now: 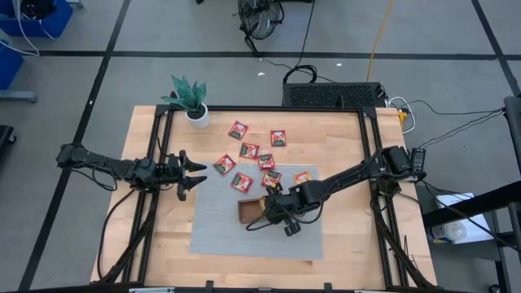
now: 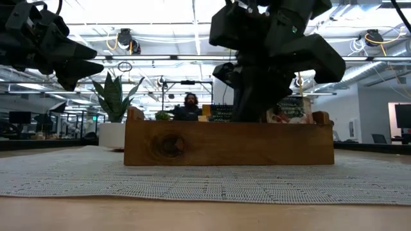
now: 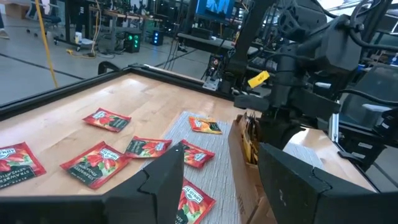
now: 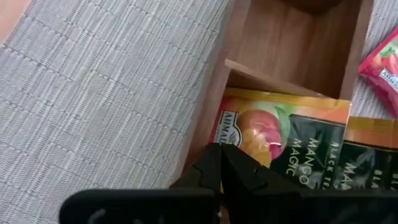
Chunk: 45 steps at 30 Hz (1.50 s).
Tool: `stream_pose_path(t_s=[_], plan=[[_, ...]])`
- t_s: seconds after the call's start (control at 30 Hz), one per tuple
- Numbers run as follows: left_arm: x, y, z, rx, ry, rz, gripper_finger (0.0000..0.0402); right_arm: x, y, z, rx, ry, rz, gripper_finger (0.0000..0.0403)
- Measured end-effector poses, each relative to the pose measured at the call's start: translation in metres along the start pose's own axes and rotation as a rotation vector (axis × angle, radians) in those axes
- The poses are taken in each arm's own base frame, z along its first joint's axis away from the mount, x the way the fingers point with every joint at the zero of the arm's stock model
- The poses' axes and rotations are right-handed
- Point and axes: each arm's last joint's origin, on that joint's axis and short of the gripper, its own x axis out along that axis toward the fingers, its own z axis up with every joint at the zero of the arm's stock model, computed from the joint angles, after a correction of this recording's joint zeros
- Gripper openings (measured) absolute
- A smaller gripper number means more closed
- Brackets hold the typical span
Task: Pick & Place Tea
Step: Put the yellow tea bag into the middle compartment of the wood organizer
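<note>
Here the mango sachet [image 4: 283,140] stands upright in the tray [image 4: 214,112].

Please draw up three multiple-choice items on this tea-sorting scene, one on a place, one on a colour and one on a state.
1. Where is the right gripper?
A. over the wooden tray
B. beside the potted plant
C. off the table

2. What colour is the sachet lying in the tray under the right gripper?
A. plain white
B. orange-yellow and dark green
C. blue

3. How do the fingers of the left gripper stand?
A. shut on a sachet
B. shut on nothing
C. open, holding nothing

Answers: 1 A, the high view shows the arm's end over the tray on the grey mat. 2 B, the right wrist view shows a mango sachet in those colours. 3 C, the left wrist view shows its fingers apart with nothing between them.
</note>
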Motion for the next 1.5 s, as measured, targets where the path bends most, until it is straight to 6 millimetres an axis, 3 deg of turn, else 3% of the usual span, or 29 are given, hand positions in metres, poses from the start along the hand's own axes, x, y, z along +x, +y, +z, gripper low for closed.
stream_pose_path(t_s=[0.2, 0.47, 0.9, 1.23, 1.37, 1.5], plan=[[0.0, 0.0, 0.0, 0.0, 0.0, 0.0, 0.0205, 0.006, 0.0, -0.001, 0.005, 0.004, 0.034, 0.0], [0.0, 0.0, 0.0, 0.0, 0.0, 0.0, 0.0205, 0.03, 0.002, -0.007, 0.009, 0.055, 0.057, 0.0], [0.0, 0.0, 0.0, 0.0, 0.0, 0.0, 0.0205, 0.017, 0.017, -0.002, -0.066, 0.078, -0.327, 0.0], [0.0, 0.0, 0.0, 0.0, 0.0, 0.0, 0.0205, 0.015, 0.027, 0.003, -0.109, 0.041, -0.36, 0.0], [0.0, 0.0, 0.0, 0.0, 0.0, 0.0, 0.0205, 0.004, 0.031, 0.006, -0.139, 0.034, -0.442, 0.0], [0.0, 0.0, 0.0, 0.0, 0.0, 0.0, 0.0205, -0.031, 0.038, 0.011, -0.143, -0.004, -0.538, 0.0]])
